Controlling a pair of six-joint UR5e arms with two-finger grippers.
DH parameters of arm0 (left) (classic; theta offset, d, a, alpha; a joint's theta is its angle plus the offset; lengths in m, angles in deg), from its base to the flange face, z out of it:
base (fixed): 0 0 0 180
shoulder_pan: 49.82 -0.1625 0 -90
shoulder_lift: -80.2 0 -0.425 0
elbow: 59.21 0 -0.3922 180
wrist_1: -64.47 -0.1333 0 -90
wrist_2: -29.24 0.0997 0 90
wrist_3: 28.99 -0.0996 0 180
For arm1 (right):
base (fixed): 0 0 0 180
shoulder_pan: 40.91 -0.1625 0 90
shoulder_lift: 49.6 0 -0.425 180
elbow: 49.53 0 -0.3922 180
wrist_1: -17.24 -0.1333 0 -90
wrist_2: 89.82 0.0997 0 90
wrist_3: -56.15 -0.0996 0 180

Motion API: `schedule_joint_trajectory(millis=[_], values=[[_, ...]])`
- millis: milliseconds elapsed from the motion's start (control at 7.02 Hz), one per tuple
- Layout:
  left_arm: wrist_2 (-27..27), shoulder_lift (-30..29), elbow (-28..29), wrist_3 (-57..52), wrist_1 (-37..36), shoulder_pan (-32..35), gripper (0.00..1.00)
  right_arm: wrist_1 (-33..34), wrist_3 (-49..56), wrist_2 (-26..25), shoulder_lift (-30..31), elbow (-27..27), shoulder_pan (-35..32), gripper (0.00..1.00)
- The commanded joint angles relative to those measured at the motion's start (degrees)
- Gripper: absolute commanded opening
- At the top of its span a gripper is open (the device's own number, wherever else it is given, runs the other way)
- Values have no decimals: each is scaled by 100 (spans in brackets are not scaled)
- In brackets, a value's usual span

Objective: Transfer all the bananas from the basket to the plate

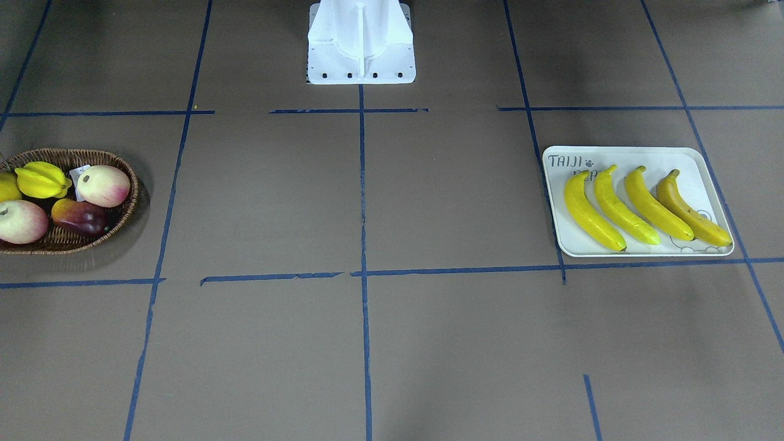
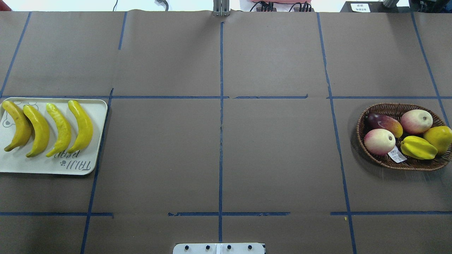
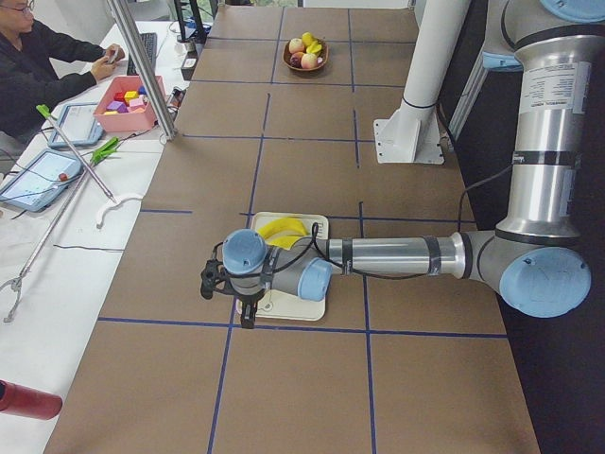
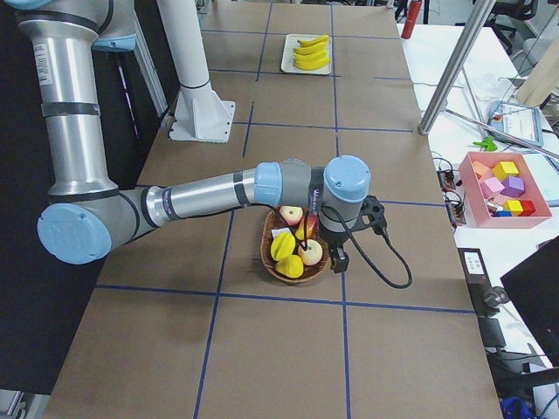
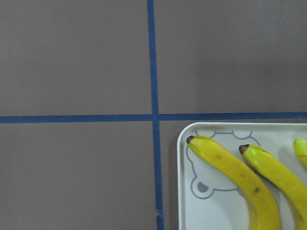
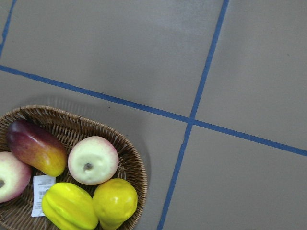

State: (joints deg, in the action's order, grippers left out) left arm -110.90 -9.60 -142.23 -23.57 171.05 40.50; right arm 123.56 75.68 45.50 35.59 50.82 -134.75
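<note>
Brown papered table (image 2: 275, 148) with a blue tape grid (image 2: 220, 141).
- Left gripper (image 3: 248, 314): shows only in a side view, empty; whether open or closed cannot be told. It hangs at the corner of the plate (image 2: 21, 164); the level forearm hides much of the plate.
- Right gripper (image 4: 339, 259): likewise empty; open or closed likewise cannot be told. It hangs over the basket (image 2: 395, 107), well apart from the plate.
- Bananas (image 2: 63, 130): four, side by side on the plate.

Left arm (image 3: 388, 255) and right arm (image 4: 201, 194) are showing silver tubes, pale-blue joint caps. Black cable (image 4: 389, 262) is looping off right wrist. White bolted pedestal (image 1: 361, 49).
</note>
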Motion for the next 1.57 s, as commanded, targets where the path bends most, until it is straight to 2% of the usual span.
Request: schedule_joint_trajectory(millis=[0,142,285,570,712,855,1425], values=[[21,-3,-13,-294,-171,29,100,-102,-20,-278,50,-120,6,100],[48,-37,-22,-914,-773,72,100,-85,-37,-217,59,-191,6,100],[231,-55,-39,-1172,-1066,142,100,-68,-55,-156,68,-201,-3,100],[224,40,-449,-1166,-1601,414,100,-41,-203,-6,68,-227,-3,100],[197,424,-879,-1096,-1614,416,100,-33,-378,90,146,-244,-3,100],[223,550,-1144,-957,-1623,407,100,-33,-537,300,277,-245,-3,100],[224,393,-1164,-929,-1675,372,100,-50,-556,328,367,-605,-90,100]])
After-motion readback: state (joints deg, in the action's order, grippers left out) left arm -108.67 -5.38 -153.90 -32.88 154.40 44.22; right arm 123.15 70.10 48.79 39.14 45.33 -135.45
